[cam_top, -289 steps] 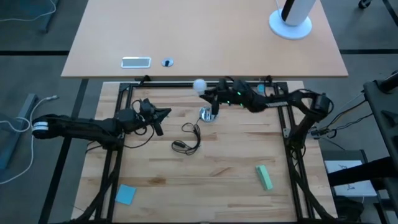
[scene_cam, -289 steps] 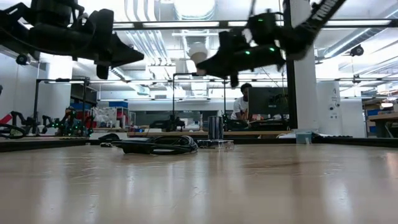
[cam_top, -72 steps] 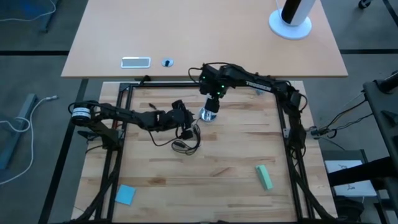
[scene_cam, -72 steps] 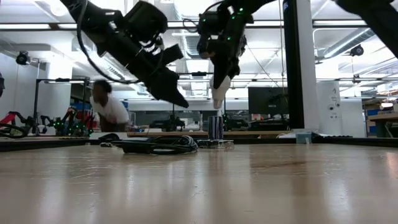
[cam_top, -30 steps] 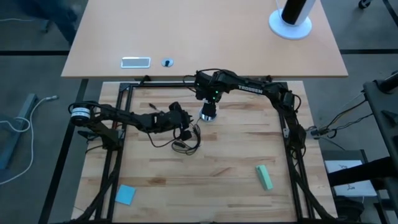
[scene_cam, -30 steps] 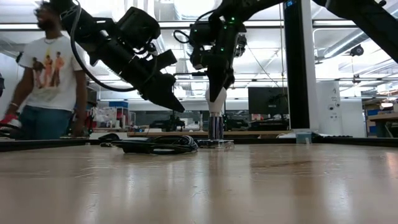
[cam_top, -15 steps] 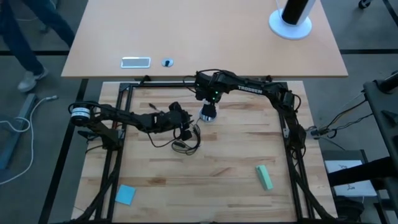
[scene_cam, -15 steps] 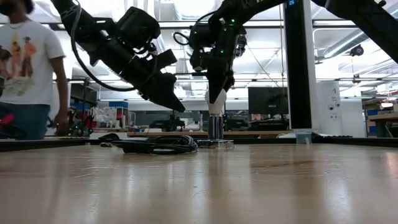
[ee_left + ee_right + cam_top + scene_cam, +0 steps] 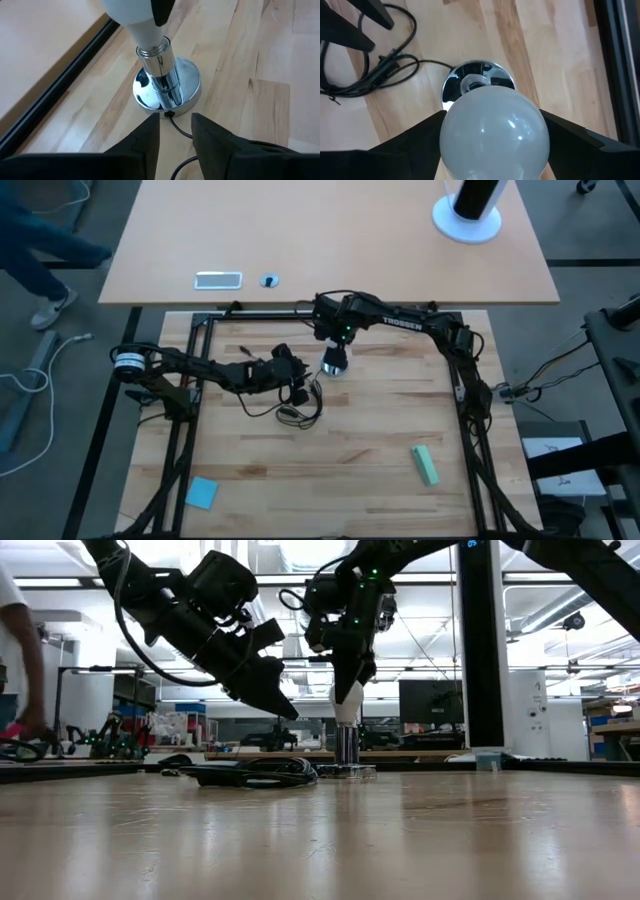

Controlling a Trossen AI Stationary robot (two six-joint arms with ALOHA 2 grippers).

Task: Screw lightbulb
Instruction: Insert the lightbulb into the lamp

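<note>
right gripper point(image 9: 492, 145), newly widened, straddles the lightbulb point(image 9: 494, 131) seated in its socket point(image 9: 166, 87), apparently regrasping; left gripper point(image 9: 175, 132) half open, empty.

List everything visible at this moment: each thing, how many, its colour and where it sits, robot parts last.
lightbulb: one, frosted white, base in the socket, between the right gripper's fingers.
socket: one, silver, round base on the wooden table, near its far edge.
cord: one, black, coiled beside the socket.
block: one, green, near right of the table.
pad: one, blue, near left corner.
person: one, white shirt, in the room behind.
left gripper: open, just short of the socket.
right gripper: around the bulb.
</note>
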